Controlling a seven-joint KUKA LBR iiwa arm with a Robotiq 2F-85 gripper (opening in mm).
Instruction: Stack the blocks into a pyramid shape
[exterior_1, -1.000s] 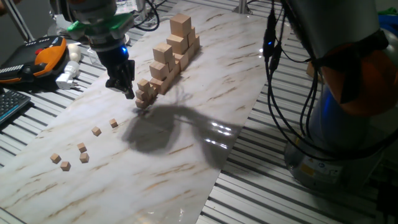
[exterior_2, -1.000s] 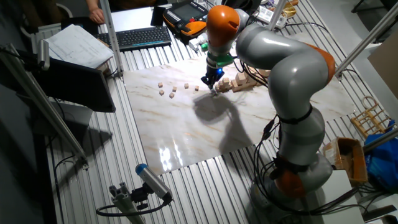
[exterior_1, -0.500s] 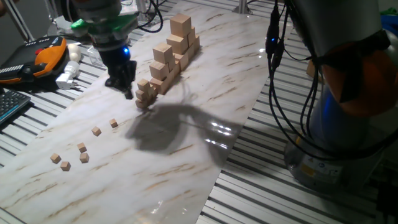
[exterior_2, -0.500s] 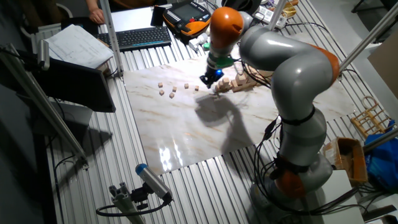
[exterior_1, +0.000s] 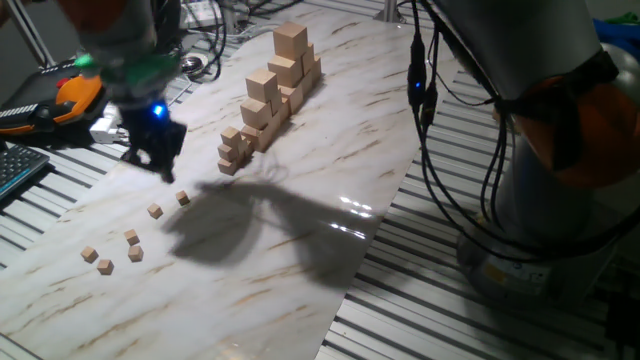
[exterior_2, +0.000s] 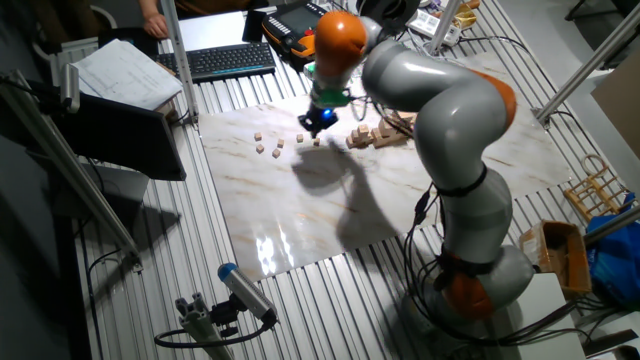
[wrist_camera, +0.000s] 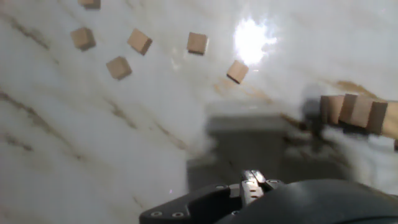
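Note:
Several tiny tan blocks lie loose on the marble board: one, another, and a cluster further left. They also show in the other fixed view and in the hand view. A small stepped stack of the same tiny blocks stands at the near end of the big cubes and shows in the hand view. My gripper hovers just above and behind the nearest loose blocks, to the left of the small stack. It is motion-blurred, its fingers look empty, and its jaws cannot be made out.
Much bigger pale wooden cubes form tall stepped stacks along the board's far side. A keyboard, an orange-black pendant and white plugs lie left of the board. Black cables hang at the right by the robot base.
My gripper has left the small stepped stack and moved left toward the loose blocks. The stack stays standing. The loose blocks have not moved.

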